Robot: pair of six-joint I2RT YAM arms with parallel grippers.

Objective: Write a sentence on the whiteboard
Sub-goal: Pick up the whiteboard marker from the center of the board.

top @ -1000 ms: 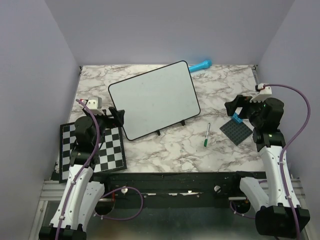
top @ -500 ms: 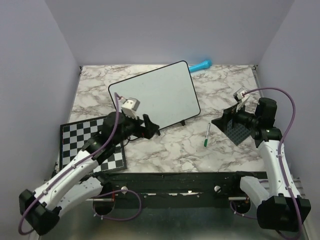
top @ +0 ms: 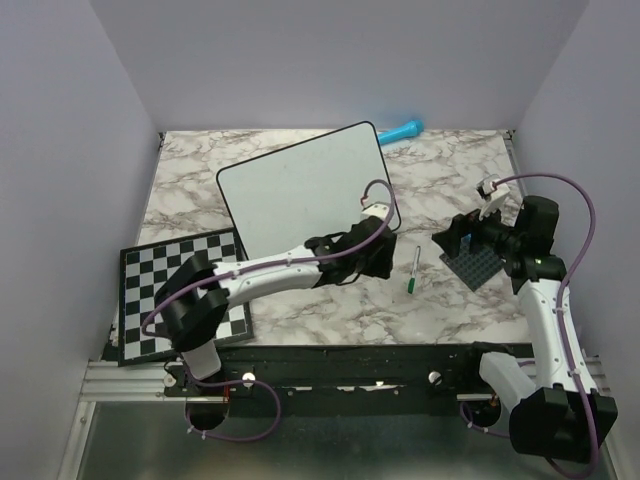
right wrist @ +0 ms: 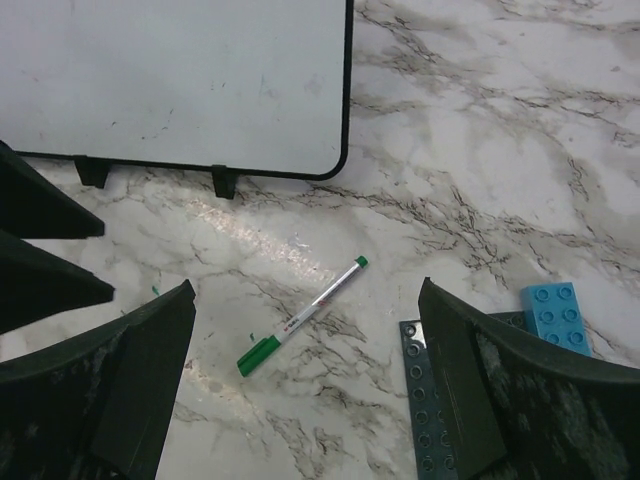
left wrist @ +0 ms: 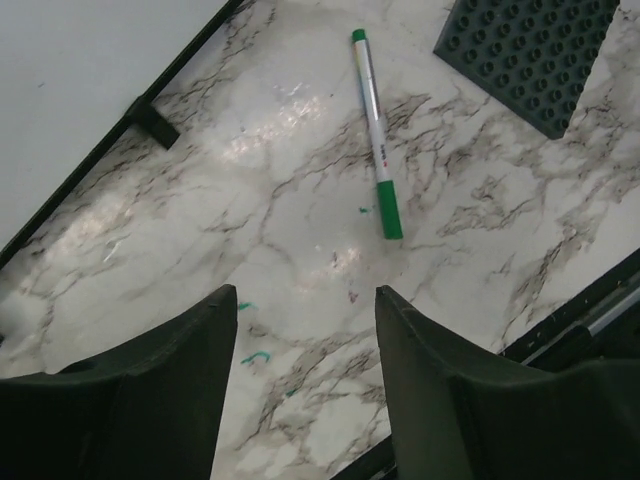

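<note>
The whiteboard (top: 300, 195) stands tilted at the back middle of the marble table, and its face is blank; no sentence shows on it. It also shows in the left wrist view (left wrist: 80, 80) and the right wrist view (right wrist: 180, 80). A green-capped marker (top: 414, 270) lies flat on the table to the right of the board's front corner, free of both grippers (left wrist: 375, 130) (right wrist: 305, 315). My left gripper (top: 378, 266) is open and empty just left of the marker (left wrist: 305, 292). My right gripper (top: 450, 240) is open and empty, above and right of the marker (right wrist: 305, 285).
A black-and-white checkerboard (top: 180, 295) lies at the front left. A dark grey studded plate (top: 472, 264) with a blue brick (right wrist: 555, 315) lies right of the marker. A blue object (top: 400, 130) lies at the back. Small green ink marks (left wrist: 255, 357) dot the table.
My left arm has swung from over the checkerboard rightward past the board's front edge, to beside the marker. My right gripper has shifted a little left, toward the marker. The marker has not moved.
</note>
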